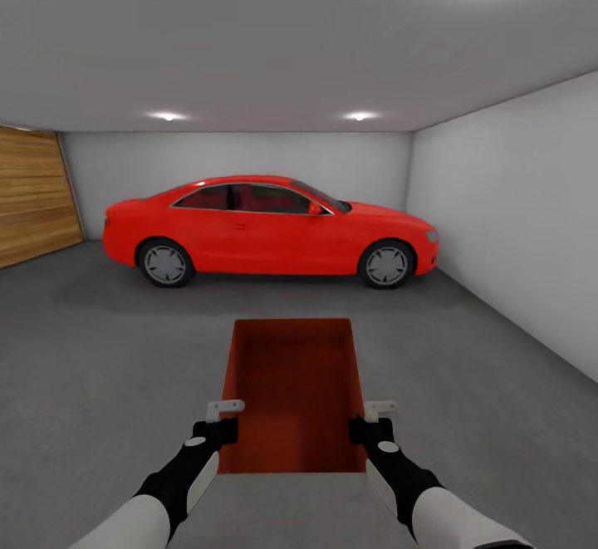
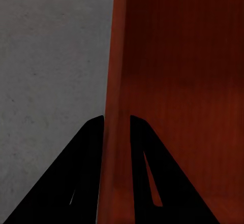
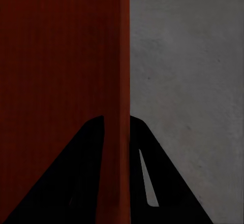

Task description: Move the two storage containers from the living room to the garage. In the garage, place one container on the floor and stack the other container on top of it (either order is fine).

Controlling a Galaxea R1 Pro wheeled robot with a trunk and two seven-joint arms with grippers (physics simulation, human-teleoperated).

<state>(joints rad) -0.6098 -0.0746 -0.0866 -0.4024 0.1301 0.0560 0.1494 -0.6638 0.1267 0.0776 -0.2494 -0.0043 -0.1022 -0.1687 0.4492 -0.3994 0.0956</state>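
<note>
With both arms out front, I hold one storage container at lower centre of the head view, above the floor of the garage. Left gripper is clamped on its left wall, right gripper on its right wall; wrist views show a wall betw. each pair of fingers. Red car sits mid-frame. Step: carry/placing. Next, prob. lower it level, then release both sides.

Garage: red car parked on grey concrete floor, bare white walls, wood-slat door at left, recessed ceiling lights.
</note>
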